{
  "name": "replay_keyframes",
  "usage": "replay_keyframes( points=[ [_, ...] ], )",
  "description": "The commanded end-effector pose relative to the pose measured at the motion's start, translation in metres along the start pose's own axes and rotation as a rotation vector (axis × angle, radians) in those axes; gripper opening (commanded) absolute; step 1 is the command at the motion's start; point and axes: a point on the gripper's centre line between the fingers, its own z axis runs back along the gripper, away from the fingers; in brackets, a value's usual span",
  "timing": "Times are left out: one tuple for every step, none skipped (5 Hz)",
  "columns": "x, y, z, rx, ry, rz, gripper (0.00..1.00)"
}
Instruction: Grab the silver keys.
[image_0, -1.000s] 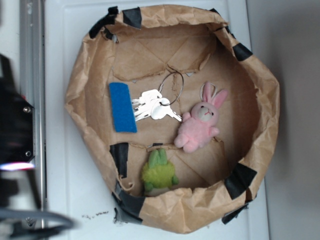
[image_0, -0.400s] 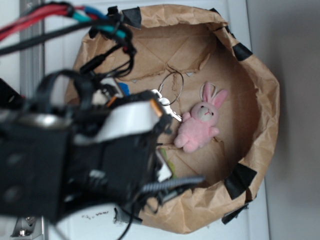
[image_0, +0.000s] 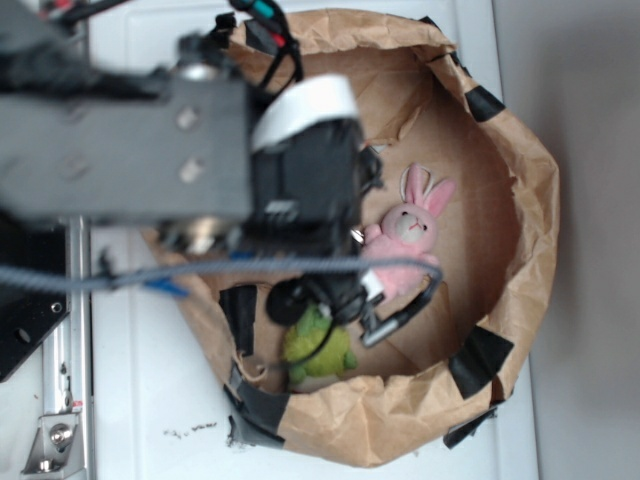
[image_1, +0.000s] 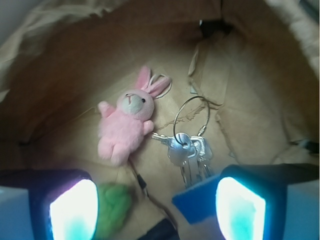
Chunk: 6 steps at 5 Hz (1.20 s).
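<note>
— Fingers first: how do they stand?

— Spread wide apart, one glowing pad at the lower left of the wrist view and one at the lower right, nothing between them. The gripper hangs above the floor of the brown paper bag.

— What lies nearest them?

— A green plush toy beside the left pad and a blue flat piece touching the right pad's edge in the picture.

— And the silver keys?

— Just above the blue piece, right of centre, flat on the paper, with their wire ring toward the top of the frame. The blue piece touches them.

— Further back?

— A pink bunny toy left of the keys, close beside them. In the exterior view the robot arm covers the keys almost entirely.
</note>
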Motion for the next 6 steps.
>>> replay_keyframes(
  points=[
    [0.022, -0.002, -0.032, -0.002, -0.058, 0.007, 1.00],
    [0.019, -0.004, -0.046, -0.017, -0.073, -0.013, 1.00],
    [0.029, -0.010, -0.052, -0.005, -0.079, 0.001, 1.00],
    [0.039, -0.011, -0.058, 0.013, -0.086, 0.000, 1.00],
    [0.048, 0.002, -0.071, 0.029, -0.117, -0.040, 1.00],
    [0.055, 0.013, -0.075, 0.069, -0.134, -0.052, 1.00]
  ],
)
